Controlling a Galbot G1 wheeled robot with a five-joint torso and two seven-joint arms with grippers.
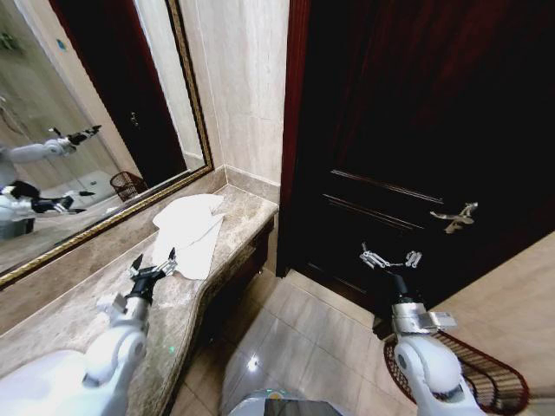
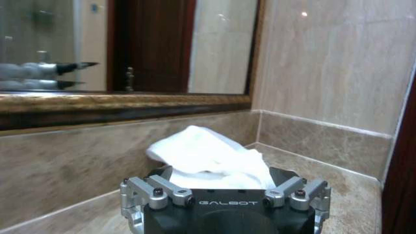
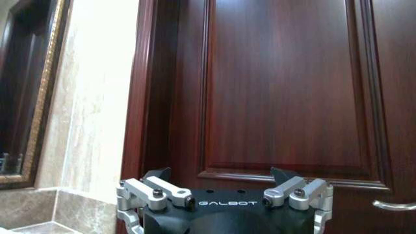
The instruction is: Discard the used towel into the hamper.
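Observation:
The used towel is a white crumpled cloth lying on the marble counter below the mirror. My left gripper hovers open just short of the towel's near edge; in the left wrist view the towel lies directly ahead of the open left gripper. The hamper, a dark red-brown wire basket, stands on the floor at the lower right, partly behind my right arm. My right gripper is held open in the air before the dark door, with nothing in it, and the right gripper faces the door panel.
A dark wooden door with a metal handle fills the right side. A framed mirror backs the counter. A white sink sits at the counter's near left. Tiled floor lies between counter and hamper.

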